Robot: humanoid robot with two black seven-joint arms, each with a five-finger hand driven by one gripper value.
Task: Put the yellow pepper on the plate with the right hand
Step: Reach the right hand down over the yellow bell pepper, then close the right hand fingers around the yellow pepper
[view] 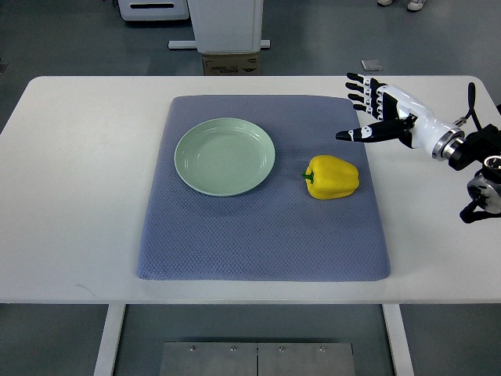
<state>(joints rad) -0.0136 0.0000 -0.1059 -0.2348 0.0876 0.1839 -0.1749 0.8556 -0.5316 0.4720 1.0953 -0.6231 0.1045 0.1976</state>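
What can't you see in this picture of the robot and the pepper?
- Left arm: nowhere in the top view.
- Right arm behind the right robot hand: cut off by the picture's right edge.
- Underside of the yellow pepper: hidden by the pepper itself.
- Table under the mat: covered by it.
- Plate: its underside is hidden.

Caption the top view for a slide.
Open right hand hovers beyond the yellow pepper; green plate sits empty.

On the table (78, 196) lies a mat (258, 235), bearing the plate (225, 156) to the left and the pepper (332, 178) just right of it, with the right hand (380, 110) beyond the pepper's right.
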